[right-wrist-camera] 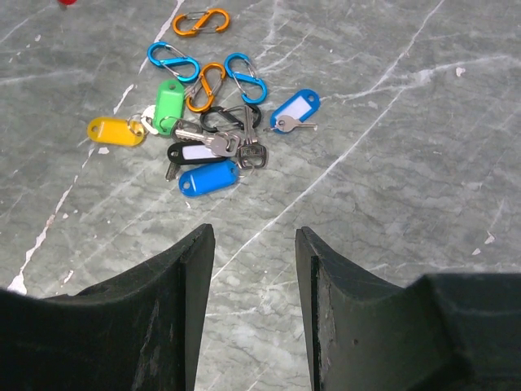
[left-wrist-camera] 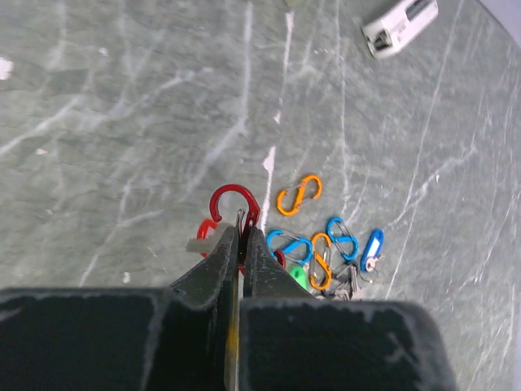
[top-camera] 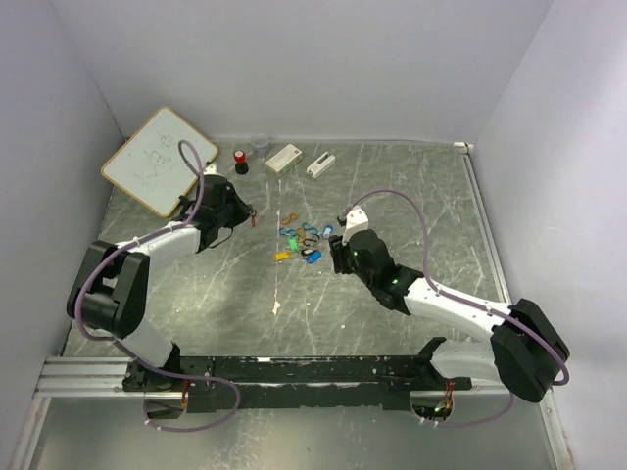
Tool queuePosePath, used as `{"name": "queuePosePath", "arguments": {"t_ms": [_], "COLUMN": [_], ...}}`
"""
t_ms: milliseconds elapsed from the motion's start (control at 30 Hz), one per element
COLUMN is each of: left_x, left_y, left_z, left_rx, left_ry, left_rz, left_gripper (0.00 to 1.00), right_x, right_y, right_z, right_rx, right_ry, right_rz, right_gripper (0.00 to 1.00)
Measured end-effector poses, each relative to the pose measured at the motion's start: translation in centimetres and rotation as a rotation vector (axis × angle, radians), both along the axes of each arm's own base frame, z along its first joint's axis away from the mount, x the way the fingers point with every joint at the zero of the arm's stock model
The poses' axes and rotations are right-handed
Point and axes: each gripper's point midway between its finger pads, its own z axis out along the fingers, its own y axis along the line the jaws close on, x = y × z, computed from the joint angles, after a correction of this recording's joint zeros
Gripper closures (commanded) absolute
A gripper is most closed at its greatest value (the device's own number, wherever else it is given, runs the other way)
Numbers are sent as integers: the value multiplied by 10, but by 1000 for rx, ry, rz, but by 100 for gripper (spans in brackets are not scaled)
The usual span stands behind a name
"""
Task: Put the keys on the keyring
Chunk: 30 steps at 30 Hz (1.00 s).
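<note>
Grey marbled bench lies between white walls. A whiteboard leans in the far left corner. The left arm reaches toward the far left of centre, and the right arm stretches in from the near right toward the middle.

The left gripper is closed on a red clip. Its jaws are pinched together on the clip, and the curved hook sticks out past the fingertips. Gripper and clip sit to the left of the keys, a little apart from them. The right gripper is open and holds nothing. It hovers just to the right of the keys, its jaws aimed at them.

Along the far edge lie a white block and a second block side by side. A red-capped cylinder stands to their left.

The keys lie in a loose heap mid-bench, between the two grippers. A blue tag lies closest to the right gripper, with a black tag touching it. A yellow tag and a green tag sit on one side of the heap, and a labelled blue tag lies slightly apart on the other. Metal keys are tangled in the middle. Two blue clips and an orange clip crowd the heap's far-left side. Another orange one lies alone beyond them.
</note>
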Motion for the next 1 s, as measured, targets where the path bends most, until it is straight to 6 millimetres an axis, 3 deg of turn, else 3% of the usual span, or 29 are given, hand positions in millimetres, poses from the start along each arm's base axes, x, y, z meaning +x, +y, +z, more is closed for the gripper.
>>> {"name": "queuePosePath", "arguments": {"t_ms": [167,500,1000], "left_x": [6,12,11], "left_y": [19,23,28], "left_z": [-4,0,-12], "left_rx": [-47,-82,-77], "left_ry": [1,-33,-18], "left_rz": [59,75,85], "left_gripper": [84,68,64], "right_x": [1,1,1], "right_y": [-1,-1,-2], "right_z": [3,3,3], "right_rx": [6,6,7], "right_ry": [-7,-7,-7], "right_rz": [-2,-4,-6], "right_gripper": [55,55,55]}}
